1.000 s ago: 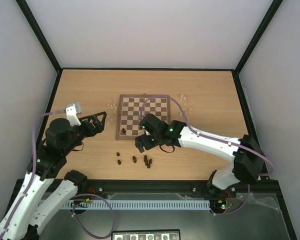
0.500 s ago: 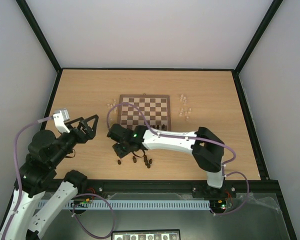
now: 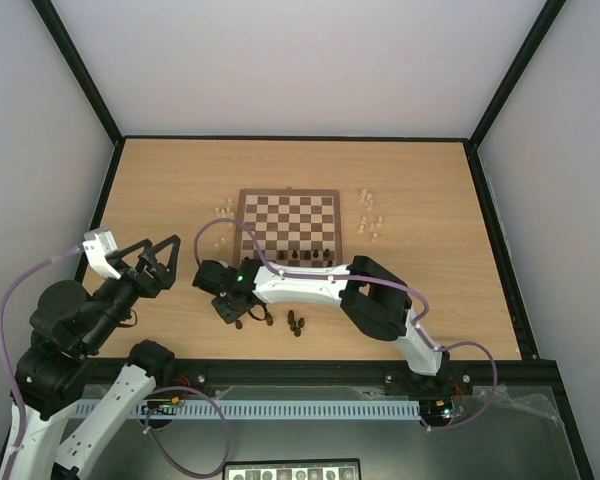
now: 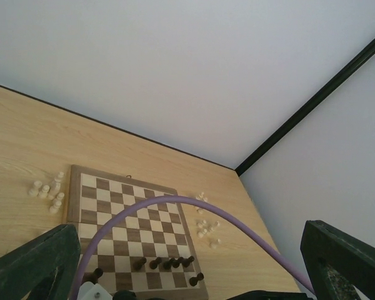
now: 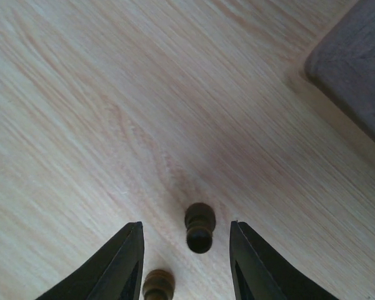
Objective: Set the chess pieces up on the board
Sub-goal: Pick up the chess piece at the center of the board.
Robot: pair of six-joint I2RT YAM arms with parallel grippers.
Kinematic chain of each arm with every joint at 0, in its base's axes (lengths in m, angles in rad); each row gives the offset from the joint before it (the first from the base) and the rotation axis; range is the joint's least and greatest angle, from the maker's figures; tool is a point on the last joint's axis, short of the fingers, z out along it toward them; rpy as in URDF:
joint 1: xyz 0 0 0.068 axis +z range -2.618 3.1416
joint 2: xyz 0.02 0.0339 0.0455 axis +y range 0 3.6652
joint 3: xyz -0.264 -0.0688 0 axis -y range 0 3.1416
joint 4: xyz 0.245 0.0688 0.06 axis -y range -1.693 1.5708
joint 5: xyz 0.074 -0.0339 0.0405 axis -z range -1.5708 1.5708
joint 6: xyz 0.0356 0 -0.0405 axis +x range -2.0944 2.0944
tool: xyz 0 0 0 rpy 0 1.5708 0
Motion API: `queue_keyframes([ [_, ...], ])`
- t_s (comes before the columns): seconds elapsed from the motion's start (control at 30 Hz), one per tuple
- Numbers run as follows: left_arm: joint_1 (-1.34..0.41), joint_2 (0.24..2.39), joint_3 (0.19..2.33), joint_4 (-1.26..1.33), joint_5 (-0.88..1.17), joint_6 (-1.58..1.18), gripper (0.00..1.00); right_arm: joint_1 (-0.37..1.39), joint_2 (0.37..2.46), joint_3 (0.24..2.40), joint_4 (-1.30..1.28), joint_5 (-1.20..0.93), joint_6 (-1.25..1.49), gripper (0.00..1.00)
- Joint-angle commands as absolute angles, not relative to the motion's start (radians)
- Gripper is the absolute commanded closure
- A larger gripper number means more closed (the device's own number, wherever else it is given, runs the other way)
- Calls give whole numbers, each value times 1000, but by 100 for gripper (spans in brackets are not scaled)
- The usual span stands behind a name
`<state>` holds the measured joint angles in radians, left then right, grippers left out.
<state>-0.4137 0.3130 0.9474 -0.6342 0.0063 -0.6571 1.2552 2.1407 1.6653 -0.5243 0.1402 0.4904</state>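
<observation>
Two dark pieces matter here, and only one is the target. The right gripper (image 5: 185,226) is down low over the table (image 3: 180,180), just off the near-left corner of the board (image 3: 285,215). Its jaws are part-way spread and pinching nothing. A dark pawn (image 5: 200,227) sits in the gap with daylight on both sides, closer to the finger on the right of the wrist view. It looks like it's standing up, so its long axis would run roughly along the fingers, but I can't swear to that from this angle

The second dark piece (image 5: 158,284) is the catch. It's just beside the inner face of the other finger (image 5: 122,265), further back toward the palm, so I reckon a squeeze could nudge it or drag it along

Room-wise it's fine: bare wood ahead of the tips, and the board's corner is off to the upper right, apart from the fingers. More loose dark pieces (image 3: 294,323) lie toward the table's near edge, a few dark ones (image 3: 305,257) stand on the board's near rank, and cream pieces (image 3: 223,210) sit off the board's left edge

The left gripper (image 3: 158,258) hangs wide open above the table's left side, holding nothing. It's close-ish, but the right arm is the one on the pawn
</observation>
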Motion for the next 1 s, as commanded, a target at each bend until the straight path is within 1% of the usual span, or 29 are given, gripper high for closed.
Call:
queue_keyframes([
  [0.0,-407,316,960,-657,6,-652,1,1262,2166,1723,-631,215,508,61],
  [0.07,-407,317,959,-657,6,-648,1,1261,2174,1728,-635,215,506,61],
  [0.3,-407,319,948,-654,2,-643,1,1261,2197,1736,-635,197,499,69],
  [0.43,-407,323,939,-649,5,-644,0,1261,2208,1740,-639,190,494,70],
  [0.53,-407,324,934,-643,6,-643,1,1261,2213,1740,-638,190,492,74],
  [0.6,-407,327,933,-639,8,-643,0,1261,2214,1740,-637,190,491,79],
  [0.7,-407,331,929,-635,13,-644,0,1261,2211,1738,-635,192,491,81],
  [0.77,-406,334,925,-634,17,-643,0,1261,2210,1739,-635,196,491,79],
  [0.83,-407,337,922,-633,18,-642,1,1261,2210,1741,-635,200,490,72],
  [0.87,-407,337,921,-630,18,-642,1,1261,2209,1742,-635,202,489,67],
  [0.97,-407,340,913,-627,18,-641,0,1261,2204,1740,-636,206,489,64],
])
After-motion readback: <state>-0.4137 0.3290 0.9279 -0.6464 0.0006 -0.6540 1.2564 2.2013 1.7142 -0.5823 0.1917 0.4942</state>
